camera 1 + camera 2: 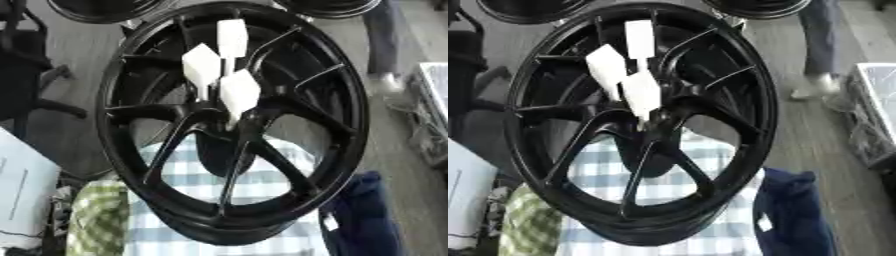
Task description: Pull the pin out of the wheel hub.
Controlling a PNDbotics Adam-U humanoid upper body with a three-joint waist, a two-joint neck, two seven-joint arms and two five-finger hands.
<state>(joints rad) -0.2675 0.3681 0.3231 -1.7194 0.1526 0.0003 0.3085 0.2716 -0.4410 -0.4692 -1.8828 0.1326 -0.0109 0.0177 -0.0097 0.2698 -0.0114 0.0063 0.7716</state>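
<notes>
In the left eye view a black spoked wheel (232,125) fills the frame, standing tilted on a blue-and-white checked cloth (262,185) at six o'clock, and three white tagged pins (238,92) stick out of its hub (223,120), fanning toward twelve o'clock. In the right eye view the same pins sit just above centre, a dark blue bag (794,215) lies at five o'clock, a green checked cloth (522,225) at seven o'clock, and no robot hand shows in either view, so its opening cannot be told.
</notes>
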